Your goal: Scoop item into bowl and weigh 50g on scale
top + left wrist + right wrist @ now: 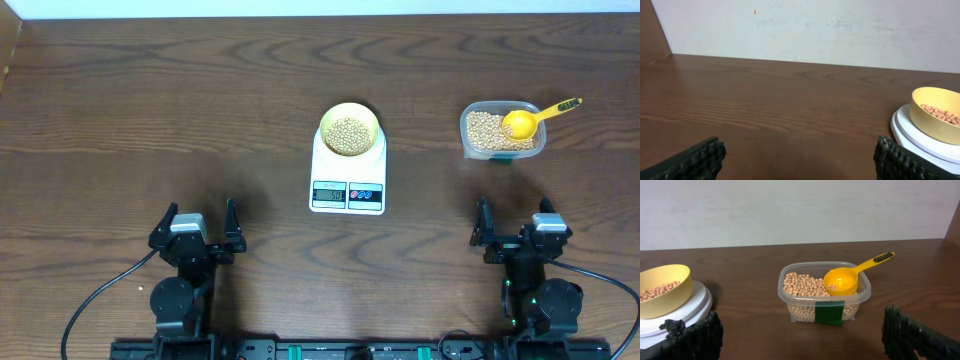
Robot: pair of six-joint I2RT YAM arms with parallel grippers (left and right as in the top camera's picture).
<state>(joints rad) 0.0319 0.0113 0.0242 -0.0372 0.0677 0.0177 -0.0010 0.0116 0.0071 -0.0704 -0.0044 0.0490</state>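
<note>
Jaws of both grippers stand spread wide and hold nothing: left gripper [200,212] at 8 o'clock from the scale [330,170], right gripper [515,210] at 4 o'clock from it, each well apart from every item on the brown wooden table [150,100].

Count: two grippers, one white digital scale, one pale-yellow bowl [323,127], one clear plastic container [466,142], one yellow scoop [535,117], and soybeans in two lots.

First lot of soybeans [348,136] lies in the bowl, which sits on the 12 o'clock end of the scale. Second lot fills the container, at 3 o'clock from the bowl and 12 o'clock from the right gripper. Neither lot lies between any jaws. The scoop rests on the container's beans, handle pointing to 2 o'clock over the rim.

Scale display [329,192] sits at the 6 o'clock edge; digits too small to read. Green label [829,314] on the container's near wall shows no legible writing.
</note>
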